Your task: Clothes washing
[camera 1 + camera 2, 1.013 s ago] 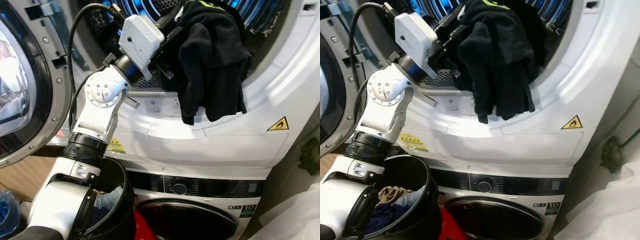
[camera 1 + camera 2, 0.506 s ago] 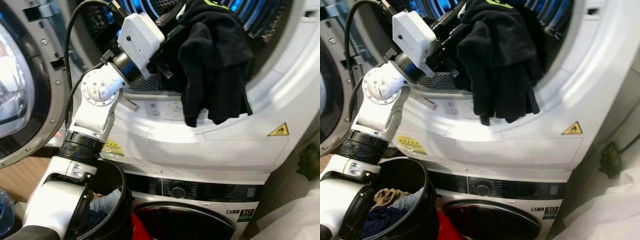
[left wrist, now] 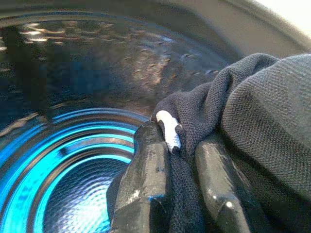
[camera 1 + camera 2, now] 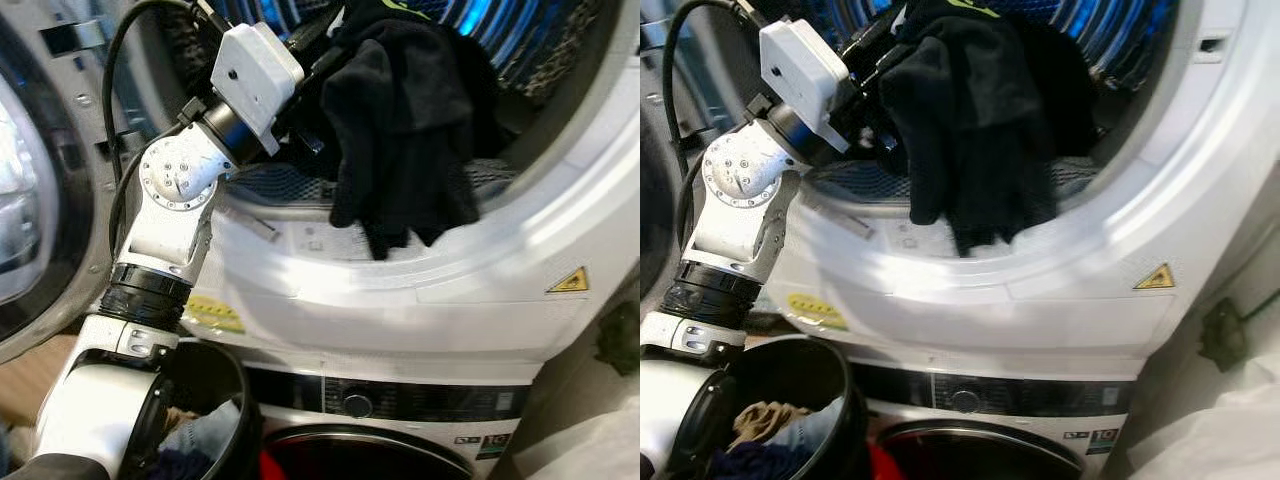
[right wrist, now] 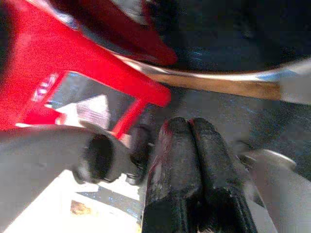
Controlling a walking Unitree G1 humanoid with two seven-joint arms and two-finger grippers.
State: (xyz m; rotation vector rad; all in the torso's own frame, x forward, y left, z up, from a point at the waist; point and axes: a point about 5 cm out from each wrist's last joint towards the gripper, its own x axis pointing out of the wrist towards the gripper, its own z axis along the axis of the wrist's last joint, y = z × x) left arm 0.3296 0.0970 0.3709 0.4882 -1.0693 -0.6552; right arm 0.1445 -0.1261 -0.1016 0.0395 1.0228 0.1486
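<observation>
At the upper drum's mouth, a black garment is being gripped by the left gripper.

Seen from the head cameras, the garment is being held at the opening of the upper machine, its loose end draping over the white front rim while the blue-lit drum is glowing behind it; the open door is standing at the left, and a black basket with clothes in it is standing low at the near left, in front of the lower machine. Along the left wrist camera, dark knit fabric is being pinched between the two black fingers. Along the right wrist camera, the right gripper is being held with its fingers pressed together, beside a red object.
</observation>
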